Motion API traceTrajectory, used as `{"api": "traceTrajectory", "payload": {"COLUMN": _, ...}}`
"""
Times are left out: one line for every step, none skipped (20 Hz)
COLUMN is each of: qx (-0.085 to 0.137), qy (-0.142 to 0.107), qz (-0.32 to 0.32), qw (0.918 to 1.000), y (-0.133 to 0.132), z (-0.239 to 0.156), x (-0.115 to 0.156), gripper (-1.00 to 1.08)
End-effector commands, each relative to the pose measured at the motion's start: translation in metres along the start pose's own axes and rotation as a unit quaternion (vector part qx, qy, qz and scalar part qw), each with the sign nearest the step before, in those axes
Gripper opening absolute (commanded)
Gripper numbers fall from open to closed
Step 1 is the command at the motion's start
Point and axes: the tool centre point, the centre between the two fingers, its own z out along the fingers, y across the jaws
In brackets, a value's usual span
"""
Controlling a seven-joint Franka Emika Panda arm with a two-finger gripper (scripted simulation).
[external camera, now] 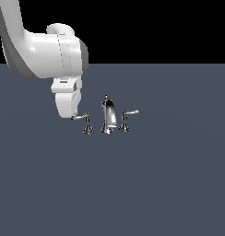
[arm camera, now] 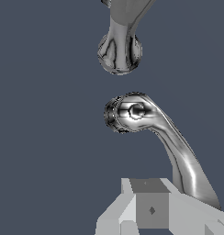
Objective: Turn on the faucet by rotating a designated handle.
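One faucet (external camera: 108, 117) on floor (external camera: 169, 184) | handle (external camera: 82, 118) beside spout, exterior view's left | gripper (external camera: 74, 116) at lever tip, spread or pressed: cannot tell | risk: sliding off thin lever.

Flat slate-blue floor (external camera: 169, 184) under a black backdrop (external camera: 169, 27)

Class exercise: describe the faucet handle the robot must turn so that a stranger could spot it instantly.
Find the small chrome faucet on the dark floor. The handle stands on the exterior view's left of its curved spout, beside the white gripper. Its lever is darker and slopes down to its tip, unlike the twin handle, whose brighter lever tilts upward.
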Motion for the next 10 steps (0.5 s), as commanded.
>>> {"api": "traceTrajectory", "payload": {"qx": -0.006, "qy": 0.002, "qz": -0.001, "qw": 1.0000, "y": 0.013, "z": 0.000, "x": 0.002, "gripper": -1.00}}
{"api": "traceTrajectory", "payload": {"qx": -0.006, "qy": 0.002, "qz": -0.002, "qw": 1.0000, "y": 0.016, "z": 0.000, "x": 0.003, "gripper": -1.00}}
{"api": "traceTrajectory", "payload": {"qx": -0.007, "qy": 0.002, "qz": -0.002, "qw": 1.0000, "y": 0.019, "z": 0.000, "x": 0.003, "gripper": -1.00}}
{"api": "traceTrajectory", "payload": {"qx": -0.007, "qy": 0.002, "qz": -0.002, "qw": 1.0000, "y": 0.022, "z": 0.000, "x": 0.004, "gripper": -1.00}}
{"api": "traceTrajectory", "payload": {"qx": -0.007, "qy": 0.002, "qz": -0.003, "qw": 1.0000, "y": 0.025, "z": 0.000, "x": 0.005, "gripper": -1.00}}
{"api": "traceTrajectory", "payload": {"qx": -0.007, "qy": 0.002, "qz": -0.003, "qw": 1.0000, "y": 0.028, "z": 0.000, "x": 0.005, "gripper": -1.00}}
{"api": "traceTrajectory", "payload": {"qx": -0.008, "qy": 0.002, "qz": -0.003, "qw": 1.0000, "y": 0.031, "z": 0.000, "x": 0.006, "gripper": -1.00}}
{"api": "traceTrajectory", "payload": {"qx": -0.008, "qy": 0.002, "qz": -0.004, "qw": 1.0000, "y": 0.034, "z": 0.000, "x": 0.007, "gripper": -1.00}}
{"api": "traceTrajectory", "payload": {"qx": -0.008, "qy": 0.002, "qz": -0.004, "qw": 1.0000, "y": 0.038, "z": 0.000, "x": 0.007, "gripper": -1.00}}
{"api": "traceTrajectory", "payload": {"qx": -0.008, "qy": 0.002, "qz": -0.004, "qw": 1.0000, "y": 0.038, "z": 0.000, "x": 0.007, "gripper": -1.00}}
